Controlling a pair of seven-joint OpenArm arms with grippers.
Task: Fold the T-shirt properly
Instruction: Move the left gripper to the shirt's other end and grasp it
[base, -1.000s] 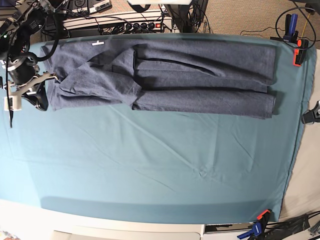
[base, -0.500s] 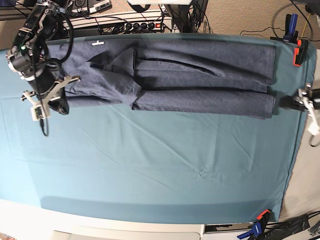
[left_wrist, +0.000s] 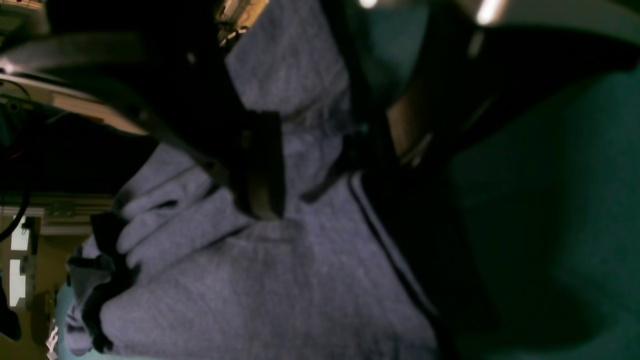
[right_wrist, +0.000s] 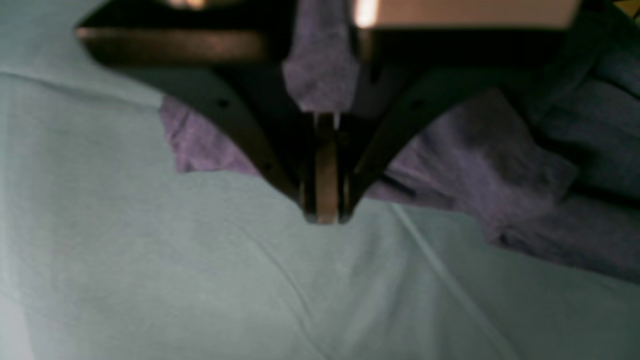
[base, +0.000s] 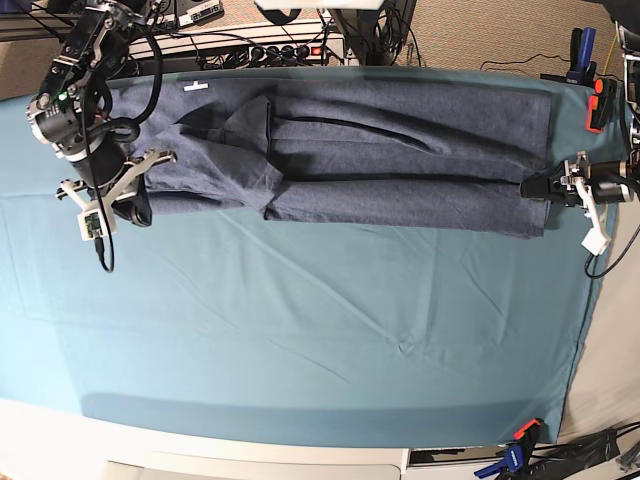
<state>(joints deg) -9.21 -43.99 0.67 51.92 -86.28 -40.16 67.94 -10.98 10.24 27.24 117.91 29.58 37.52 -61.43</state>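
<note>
Slate-blue heathered cotton T-shirt (base: 340, 160) lies as a long narrow band across the far part of the teal table cloth (base: 320, 340), its sides already turned in, so a lengthwise fold appears done and an end-to-end fold appears to remain. At the band's right end, the left gripper (base: 548, 188) sits raised above the cloth at the shirt's near corner; in the left wrist view its jaws stand wide apart with the grey fabric between them, not yet pinched, a placement suited to taking that hem. At the left end, the right gripper (right_wrist: 324, 217) hangs over the bare cloth just beside the shirt's near edge. Its fingers (right_wrist: 310, 200) are pressed together with nothing between them. Judged from this, the right arm is not ready to lift its corner; it would need to open first.
</note>
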